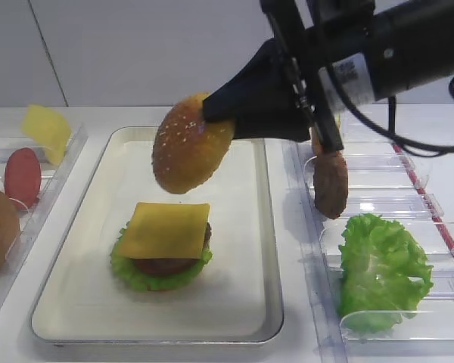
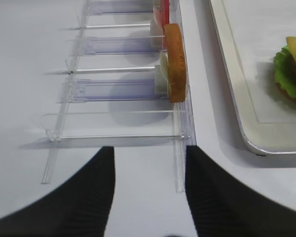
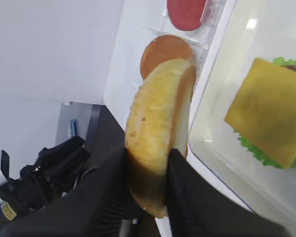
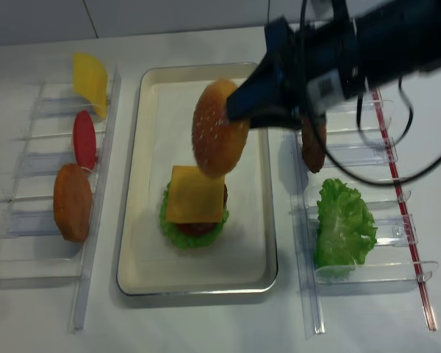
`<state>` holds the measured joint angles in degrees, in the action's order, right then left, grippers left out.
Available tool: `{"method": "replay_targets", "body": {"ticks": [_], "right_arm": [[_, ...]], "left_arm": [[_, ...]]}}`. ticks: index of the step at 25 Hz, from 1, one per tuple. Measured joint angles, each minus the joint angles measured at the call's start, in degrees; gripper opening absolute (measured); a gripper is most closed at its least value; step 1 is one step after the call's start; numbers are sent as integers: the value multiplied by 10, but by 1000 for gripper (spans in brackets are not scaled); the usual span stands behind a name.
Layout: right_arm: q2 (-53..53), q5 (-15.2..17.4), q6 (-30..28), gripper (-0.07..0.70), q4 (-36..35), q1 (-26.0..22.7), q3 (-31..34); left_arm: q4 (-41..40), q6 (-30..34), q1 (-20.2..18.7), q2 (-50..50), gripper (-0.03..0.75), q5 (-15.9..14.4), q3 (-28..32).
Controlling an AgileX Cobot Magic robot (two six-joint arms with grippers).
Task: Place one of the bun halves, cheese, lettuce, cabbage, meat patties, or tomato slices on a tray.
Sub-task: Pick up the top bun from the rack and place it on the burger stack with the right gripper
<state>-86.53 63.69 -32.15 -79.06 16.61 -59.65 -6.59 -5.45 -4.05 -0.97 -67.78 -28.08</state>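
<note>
Tray front: the tray point(image 1: 261, 302) has its raised rim nearest the camera; bare white lining runs between that rim and the stack, so there is free floor on all sides of the food.
Lettuce rack: a spare lettuce point(image 1: 382, 268) leaf stands propped in the clear rack point(image 1: 439, 318) just right of the tray, kept upright by the dividers so it can be pinched from above.
Stack: the cheese point(image 1: 166, 229) lies flat on top, over a red slice and a green frill showing at its edges; its level top looks ready to take a lid.
Bun top: the sesame bun top point(image 1: 191, 144) hangs in the air above the tray, tilted nearly on edge, over and slightly behind the stack, touching nothing below.
Right gripper: the right gripper point(image 3: 149, 173) is clamped on the bun's edge, one black finger on the domed side and one on the cut side; an edge grip leaves the flat face free to land.
Meat patty: a meat patty point(image 1: 330, 184) stands on edge in the right rack, close under the arm; I judge it the nearest thing to brush against.
Left gripper: the left gripper point(image 2: 149, 185) hovers with its fingers spread and nothing between them, in front of the left rack, clear of the tray's edge.
Far left: a tomato slice point(image 1: 22, 176) stands in the left rack, well apart from the bun's path.
</note>
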Motion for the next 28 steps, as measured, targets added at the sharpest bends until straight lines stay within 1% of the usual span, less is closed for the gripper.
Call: {"method": "replay_targets", "body": {"ticks": [2, 5, 7, 11, 13, 14, 17, 19, 20, 25, 28], "right_arm": [[3, -24, -27, 221, -36, 22, 31], [4, -70, -67, 221, -87, 63, 70], [4, -105, -84, 221, -102, 84, 81], [2, -171, -101, 221, -121, 92, 83], [-11, -185, -107, 221, -138, 92, 83], [-20, -185, -113, 221, -153, 92, 83], [-61, -154, -138, 221, -202, 92, 83], [-86, -136, -148, 221, -217, 92, 83], [-95, -133, -149, 221, -218, 93, 83], [-115, -132, -159, 221, -222, 93, 83], [-115, -138, -165, 221, -222, 93, 83]], "left_arm": [[0, 0, 0, 0, 336, 0, 0], [0, 0, 0, 0, 336, 0, 0], [0, 0, 0, 0, 336, 0, 0], [0, 0, 0, 0, 336, 0, 0], [0, 0, 0, 0, 336, 0, 0], [0, 0, 0, 0, 336, 0, 0], [0, 0, 0, 0, 336, 0, 0], [0, 0, 0, 0, 336, 0, 0], [0, 0, 0, 0, 336, 0, 0], [0, 0, 0, 0, 336, 0, 0], [0, 0, 0, 0, 336, 0, 0]]}}
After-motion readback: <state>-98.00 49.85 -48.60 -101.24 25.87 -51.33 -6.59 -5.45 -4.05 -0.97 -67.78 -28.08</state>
